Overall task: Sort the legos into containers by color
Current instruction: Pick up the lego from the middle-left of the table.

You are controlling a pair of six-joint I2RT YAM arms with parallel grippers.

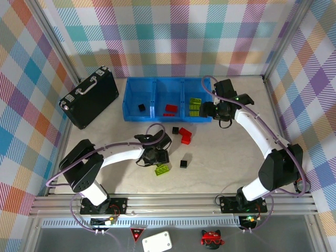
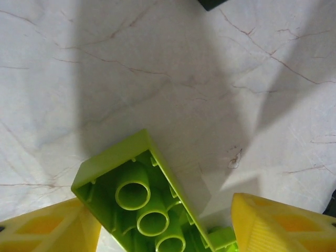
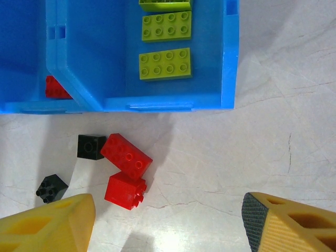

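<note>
- Lime-green brick (image 2: pixel 137 195), upturned on the bench (image 2: pixel 157 63), lies between the spread fingers (image 2: pixel 42 231) of the left gripper (image 2: pixel 157 210), not clamped.
- Right gripper (image 3: pixel 168 203) hangs open and empty over the bench before the blue tray (image 3: pixel 231 63).
- Two red bricks (image 3: pixel 126 156) and two black cubes (image 3: pixel 92 146) lie to the left of it, in front of the tray.
- Three green bricks (image 3: pixel 165 64) rest in the right-hand compartment.
</note>
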